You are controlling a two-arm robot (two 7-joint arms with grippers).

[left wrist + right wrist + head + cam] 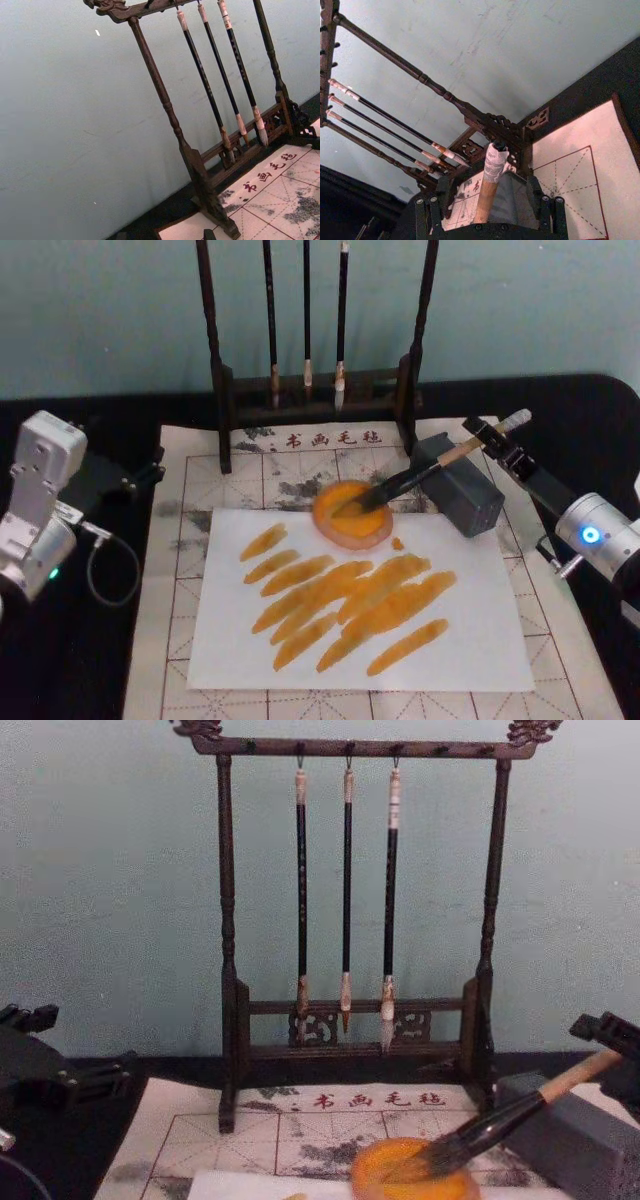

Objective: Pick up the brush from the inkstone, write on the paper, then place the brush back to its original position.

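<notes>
The brush [400,485] lies slanted, its dark tip in the round orange inkstone [345,537] and its light-wood handle propped on a grey block [470,502]. In the chest view the brush [510,1115] rises from the inkstone [395,1178] toward the right edge. My right gripper [493,440] is at the handle's upper end. The right wrist view shows its fingers [432,212] open, spread wide on either side of the handle [487,192]. The white paper [480,640] in front of the inkstone carries several orange strokes. My left gripper [120,480] is parked at the far left.
A dark wooden rack [315,390] with three thin hanging brushes [346,890] stands behind the inkstone. An ink-stained mat [170,640] with red grid lines lies under the paper. A cable [110,570] loops beside the left arm.
</notes>
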